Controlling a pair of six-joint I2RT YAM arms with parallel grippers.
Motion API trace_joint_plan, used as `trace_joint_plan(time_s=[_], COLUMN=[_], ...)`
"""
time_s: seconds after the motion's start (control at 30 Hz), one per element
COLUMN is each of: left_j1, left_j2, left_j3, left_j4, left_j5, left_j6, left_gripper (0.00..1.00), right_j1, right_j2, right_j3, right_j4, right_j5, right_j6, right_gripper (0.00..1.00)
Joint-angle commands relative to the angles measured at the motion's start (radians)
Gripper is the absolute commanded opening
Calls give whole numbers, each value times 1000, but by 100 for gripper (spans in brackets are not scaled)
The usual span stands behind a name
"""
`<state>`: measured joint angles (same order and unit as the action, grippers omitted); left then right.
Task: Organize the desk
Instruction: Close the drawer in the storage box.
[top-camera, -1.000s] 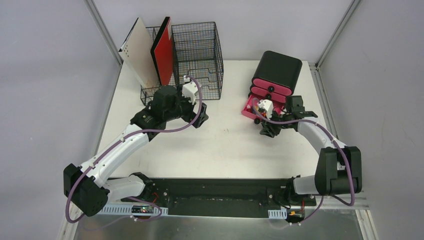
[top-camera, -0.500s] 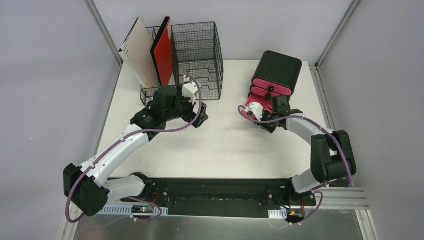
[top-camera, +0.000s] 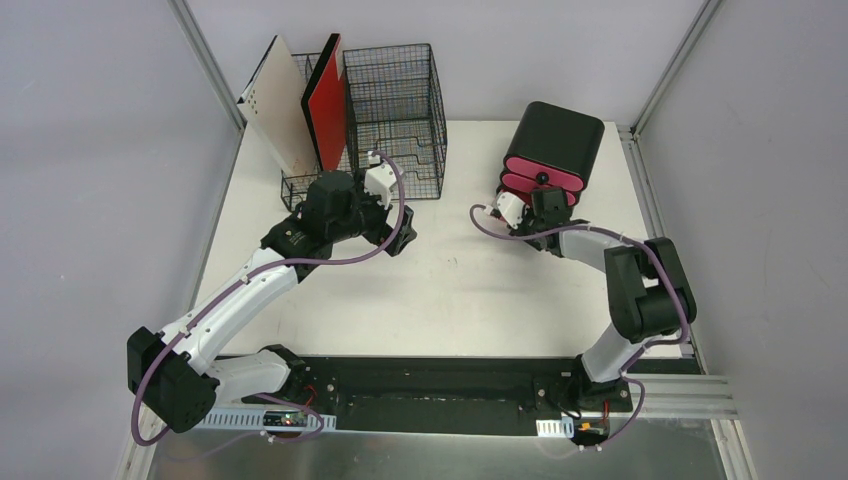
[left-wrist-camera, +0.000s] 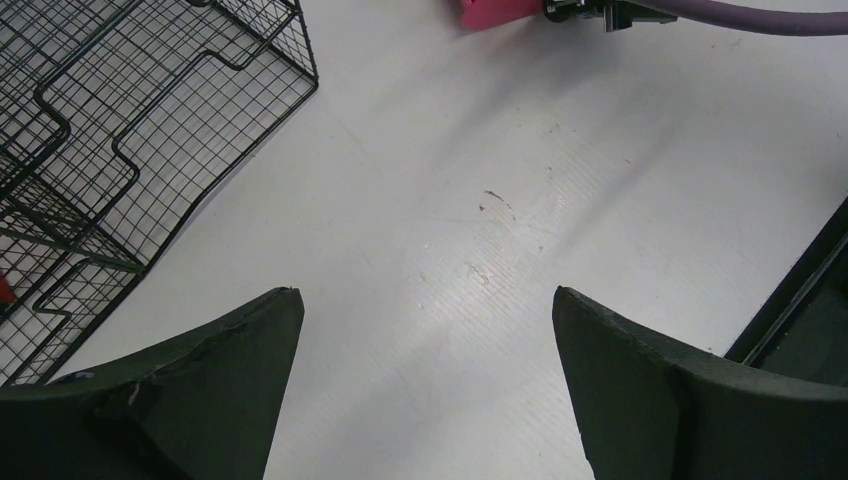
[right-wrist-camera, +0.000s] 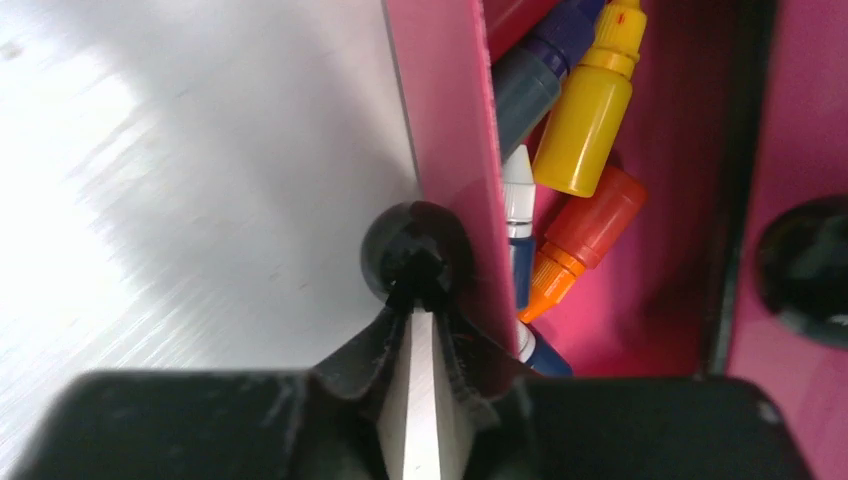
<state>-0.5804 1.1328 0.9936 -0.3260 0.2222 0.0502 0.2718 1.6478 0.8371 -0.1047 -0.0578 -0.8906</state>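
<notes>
Right wrist view: right gripper pushes against the black knob of the pink drawer, desk beneath; left gripper gapes empty.

Desk matt white, scuffed — organizer black wire mesh — knob glossy.

Plain pale grey walls, aluminium corner posts
</notes>
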Motion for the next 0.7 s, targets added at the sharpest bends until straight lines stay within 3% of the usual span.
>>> trace_joint_plan(time_s=[0.0, 0.13, 0.33, 0.53, 0.67], left_j1=[10, 9, 10, 10, 10], left_j2=[-1, 0, 1, -2, -12], left_j3=[16, 16, 16, 14, 14], left_j4=[9, 10, 7, 6, 6], left_j5=[8, 6, 5, 2, -2], left_j6=[24, 28, 31, 33, 33], left_gripper=[99, 99, 99, 99, 99], right_j1=[7, 7, 8, 9, 8], right_j2=[49, 107, 161, 97, -44], right_j3=[63, 100, 133, 120, 111], right_j4=[190, 241, 288, 193, 6], right_j5=[110, 185, 245, 162, 23], right_j6=[37, 51, 53, 104, 165], right_gripper=[18, 30, 55, 57, 58])
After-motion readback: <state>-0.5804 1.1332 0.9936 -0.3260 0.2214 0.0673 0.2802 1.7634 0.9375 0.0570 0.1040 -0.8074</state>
